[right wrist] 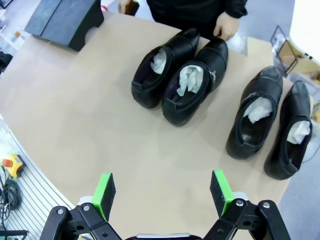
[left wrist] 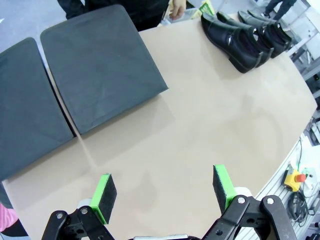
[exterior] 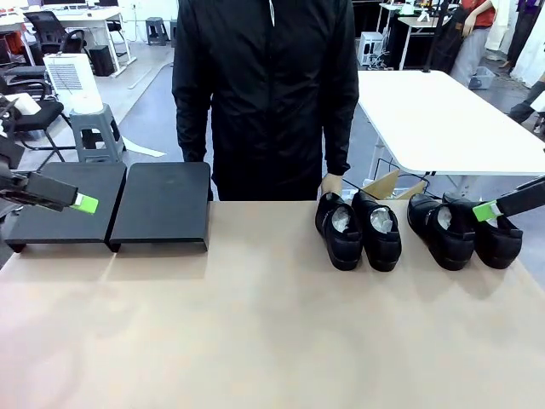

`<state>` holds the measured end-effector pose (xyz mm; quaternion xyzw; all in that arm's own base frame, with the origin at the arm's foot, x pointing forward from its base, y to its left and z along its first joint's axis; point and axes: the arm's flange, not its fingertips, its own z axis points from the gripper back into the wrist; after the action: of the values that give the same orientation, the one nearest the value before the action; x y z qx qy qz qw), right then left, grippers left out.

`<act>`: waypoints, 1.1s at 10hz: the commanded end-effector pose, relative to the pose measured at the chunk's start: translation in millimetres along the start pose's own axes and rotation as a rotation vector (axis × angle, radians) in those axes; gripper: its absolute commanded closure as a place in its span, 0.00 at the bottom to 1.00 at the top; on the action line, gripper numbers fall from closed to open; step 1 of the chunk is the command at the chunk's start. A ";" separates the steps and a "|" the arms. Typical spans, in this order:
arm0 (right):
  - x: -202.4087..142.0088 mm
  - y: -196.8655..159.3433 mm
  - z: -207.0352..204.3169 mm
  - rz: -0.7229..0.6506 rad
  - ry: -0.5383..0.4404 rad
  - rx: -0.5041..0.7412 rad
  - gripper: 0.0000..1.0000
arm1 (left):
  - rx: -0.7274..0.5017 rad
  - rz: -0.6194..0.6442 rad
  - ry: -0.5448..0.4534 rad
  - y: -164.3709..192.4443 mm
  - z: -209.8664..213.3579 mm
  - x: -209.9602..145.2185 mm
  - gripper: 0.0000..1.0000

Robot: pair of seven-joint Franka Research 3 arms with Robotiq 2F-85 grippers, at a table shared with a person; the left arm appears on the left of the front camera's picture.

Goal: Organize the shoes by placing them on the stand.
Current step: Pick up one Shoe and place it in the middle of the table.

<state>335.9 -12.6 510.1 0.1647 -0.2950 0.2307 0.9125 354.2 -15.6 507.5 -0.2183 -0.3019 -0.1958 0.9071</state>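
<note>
Four glossy black leather dress shoes point(right wrist: 195, 80), each stuffed with white paper, stand in two pairs on the right part of the beige desk point(exterior: 255, 332); their toes point to the far side. The low matte-black stand point(exterior: 162, 204) of two flat sections sits at the far left of the desk, well apart from the shoes, and it carries nothing. A person's hand point(right wrist: 227, 25) is at the toe of one shoe of the inner pair; I cannot tell if it touches the leather.

The right end effector point(right wrist: 162, 192) hovers above the desk near the outer pair, jaws wide apart and holding nothing; the left end effector point(left wrist: 164, 190) hovers on the stand's side, also released and empty.

In my judgement the task is at its very start, because no shoe is on the stand yet; both arms stand still, and the approach to a first shoe has not begun. The next move probably calls for the right arm to come down over one shoe of the outer pair, with the pads across its narrow width; the pairs stand tightly, so one finger must enter the gap between neighbours. Then follows a long carry to the left.
</note>
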 end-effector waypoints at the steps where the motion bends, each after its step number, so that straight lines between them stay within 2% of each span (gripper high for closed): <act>1: 1.7 -2.7 -0.5 0.010 -0.020 0.004 0.00 | -0.011 -0.011 -0.003 1.2 1.0 -0.1 0.00; 11: 1.7 -2.7 -0.5 0.010 -0.020 0.004 0.00 | -0.011 -0.011 -0.003 1.2 1.0 -0.1 0.00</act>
<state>335.8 -12.6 510.2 0.1645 -0.2951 0.2305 0.9125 354.1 -15.6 507.5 -0.2183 -0.3019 -0.1959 0.9071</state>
